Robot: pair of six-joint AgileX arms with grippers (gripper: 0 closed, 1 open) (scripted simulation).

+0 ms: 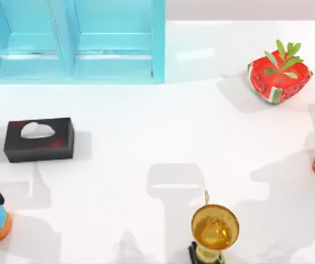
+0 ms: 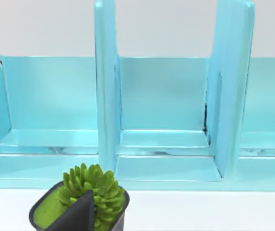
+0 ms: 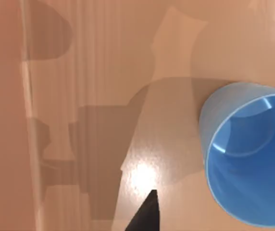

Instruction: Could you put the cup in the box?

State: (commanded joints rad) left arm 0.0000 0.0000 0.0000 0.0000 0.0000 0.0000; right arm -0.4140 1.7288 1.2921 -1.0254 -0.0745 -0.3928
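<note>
Blue and upright, the cup stood just beside the right gripper's fingertip, its spread impossible to tell. Reaching was likely under way; next, closing around the cup, then carrying it boxward.

Bright, even light; soft grey shadows across white table; glare spot beside cup; slight blur.

Top view looks straight down; left wrist view faces the shelf they share
</note>
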